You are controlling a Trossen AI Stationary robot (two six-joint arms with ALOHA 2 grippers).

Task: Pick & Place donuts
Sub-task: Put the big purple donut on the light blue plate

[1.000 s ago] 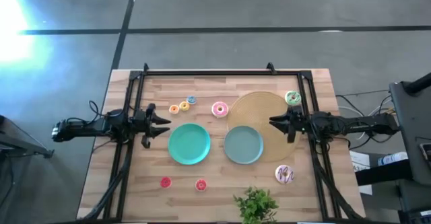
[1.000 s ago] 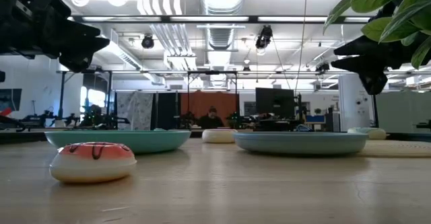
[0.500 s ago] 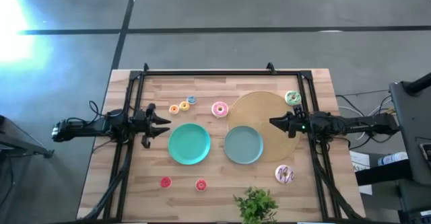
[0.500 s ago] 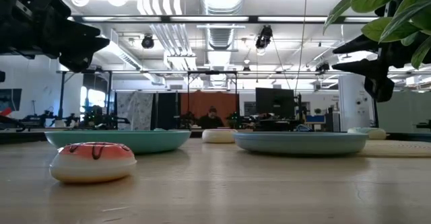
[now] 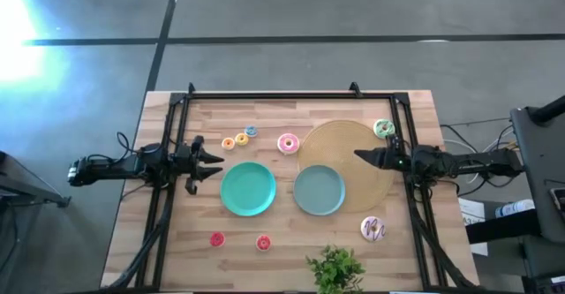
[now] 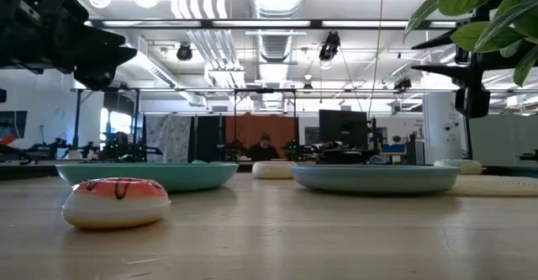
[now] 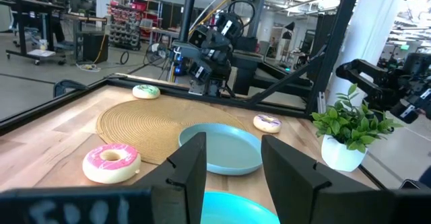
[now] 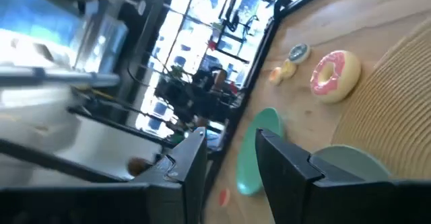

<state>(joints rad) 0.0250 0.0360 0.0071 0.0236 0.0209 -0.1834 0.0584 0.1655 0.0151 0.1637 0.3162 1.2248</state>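
The pink donut [image 5: 288,143] lies on the wood at the tan disc's left edge. The green donut [image 5: 383,129] sits at the disc's far right rim, the white one [image 5: 373,229] near the right front. Tiny donuts lie far left [image 5: 240,139] and near the front [image 5: 217,238], [image 5: 263,242]. My left gripper [image 5: 216,163] hovers open left of the green plate, seeing the pink donut [image 7: 111,162] ahead. My right gripper [image 5: 360,155] hangs open over the disc, rolled on its side, facing the pink donut [image 8: 335,75].
A green plate [image 5: 248,189] and a bluish plate [image 5: 319,191] sit mid-table, the bluish one overlapping the big tan disc [image 5: 344,144]. A potted plant [image 5: 335,267] stands at the near edge. A dark frame [image 5: 265,96] runs along the far edge and both sides.
My right gripper has rolled about its own axis, so its fingers now stand one above the other instead of side by side, and it has risen slightly. It stays open. No donut has moved.
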